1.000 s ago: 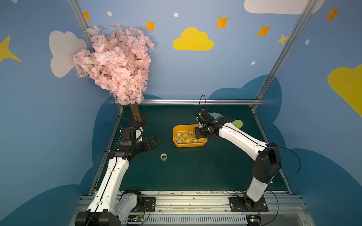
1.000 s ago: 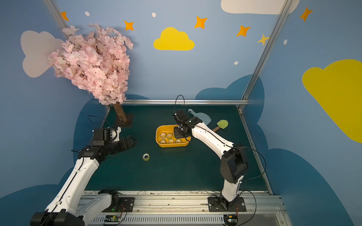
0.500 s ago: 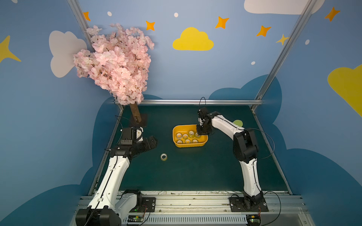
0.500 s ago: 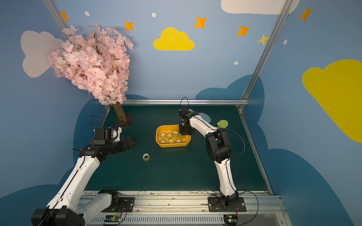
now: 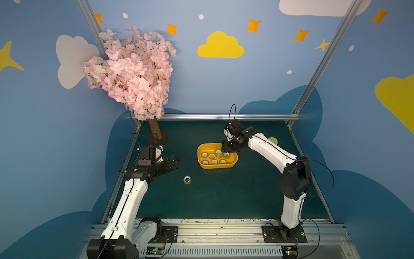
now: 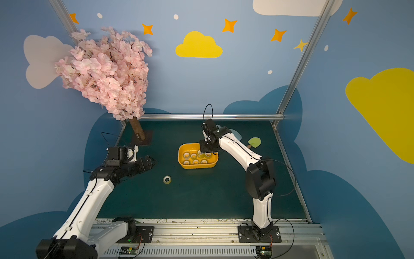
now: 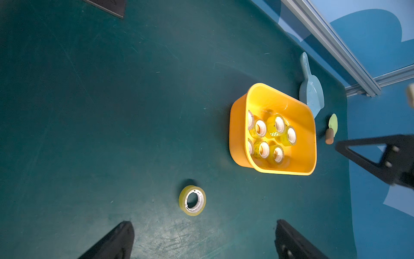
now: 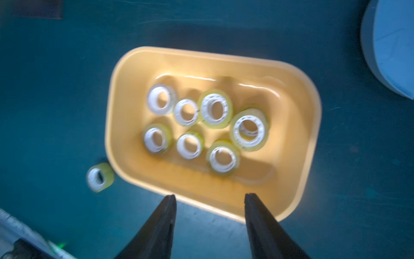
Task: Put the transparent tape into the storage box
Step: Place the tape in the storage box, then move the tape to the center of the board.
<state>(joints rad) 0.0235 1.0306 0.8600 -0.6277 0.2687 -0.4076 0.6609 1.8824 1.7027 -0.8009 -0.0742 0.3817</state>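
I take the pink blossom tree (image 5: 132,74) as my marker. Its brown trunk (image 5: 155,131) rises tilted from a dark flat base plate (image 5: 164,135) on the dark green bench (image 5: 224,197). Well across the bench from the tree, a pale blue dustpan (image 7: 311,94) lies flat. Farther still from the tree I see a small pale green scoop (image 6: 254,142) with a brown handle, near the dustpan but not touching it. A silver rail (image 5: 215,116) runs from behind the tree along the bench's back edge. A yellow cloud (image 5: 220,46) is painted on the wall beside the tree's crown.
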